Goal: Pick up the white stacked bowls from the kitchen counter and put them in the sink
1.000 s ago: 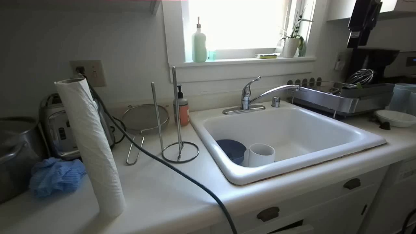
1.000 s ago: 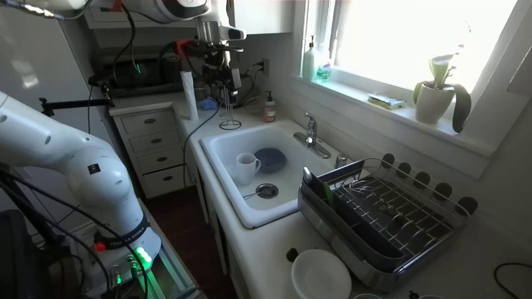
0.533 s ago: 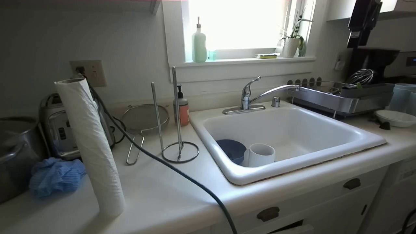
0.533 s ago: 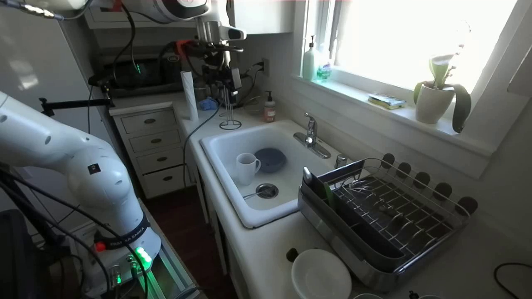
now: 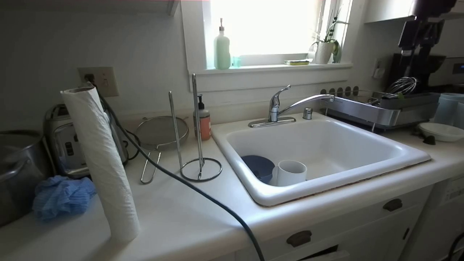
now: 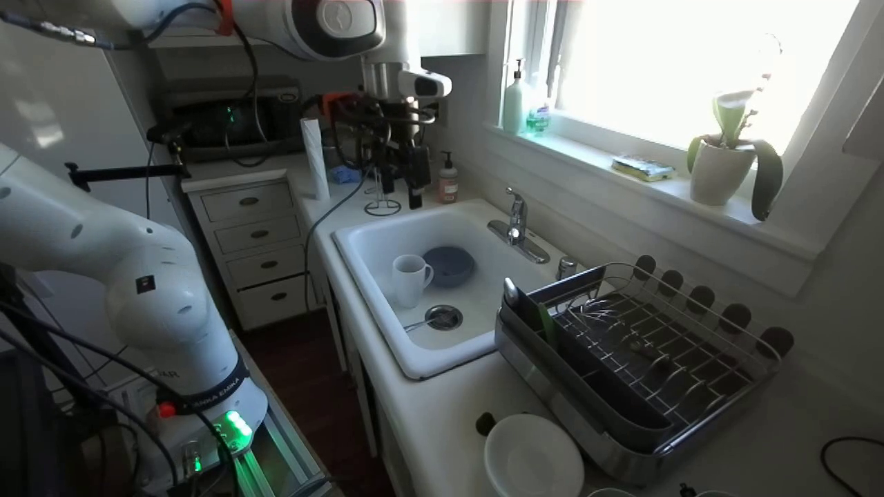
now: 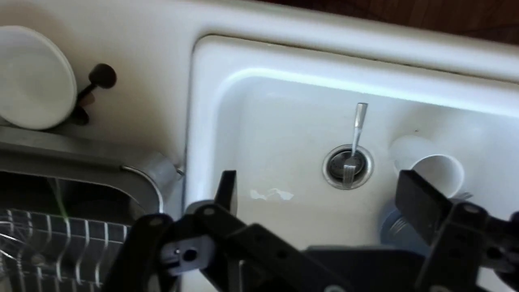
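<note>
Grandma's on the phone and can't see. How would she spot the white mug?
Start at the big white sink below the window. Inside it, find the round, dark blue bowl. The white mug stands beside that bowl: its neighbour is low, wide and blue, but the mug is tall and narrow, with a side handle.

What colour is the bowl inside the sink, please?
The bowl in the sink is dark blue, best seen in an exterior view.

— Exterior views?
— In an exterior view: window [image 5: 264, 27] faced. In an exterior view: counter [image 6: 449, 414] lengthwise, from above. Shared: the sink [image 5: 319, 141].
— Wrist view?
— Overhead, near, facing down into the sink.
</note>
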Robot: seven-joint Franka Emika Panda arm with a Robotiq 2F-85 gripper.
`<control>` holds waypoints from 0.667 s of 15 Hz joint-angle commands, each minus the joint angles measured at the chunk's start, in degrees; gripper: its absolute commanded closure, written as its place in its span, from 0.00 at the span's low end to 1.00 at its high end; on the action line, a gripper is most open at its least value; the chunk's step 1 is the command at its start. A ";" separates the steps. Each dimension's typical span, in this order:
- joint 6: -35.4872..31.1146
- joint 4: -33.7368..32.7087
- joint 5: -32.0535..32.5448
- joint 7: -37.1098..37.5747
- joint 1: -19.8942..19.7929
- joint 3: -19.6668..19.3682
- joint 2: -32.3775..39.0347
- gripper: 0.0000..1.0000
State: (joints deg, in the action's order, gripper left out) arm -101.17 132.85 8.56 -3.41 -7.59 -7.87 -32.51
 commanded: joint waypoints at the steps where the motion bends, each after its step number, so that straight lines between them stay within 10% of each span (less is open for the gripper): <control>1: -9.69 2.79 5.59 1.80 -5.35 -3.58 2.59 0.00; 10: -30.77 7.64 28.58 17.66 -20.50 -6.05 15.10 0.00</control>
State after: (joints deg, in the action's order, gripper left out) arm -128.07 140.35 29.85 6.97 -24.20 -14.07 -22.31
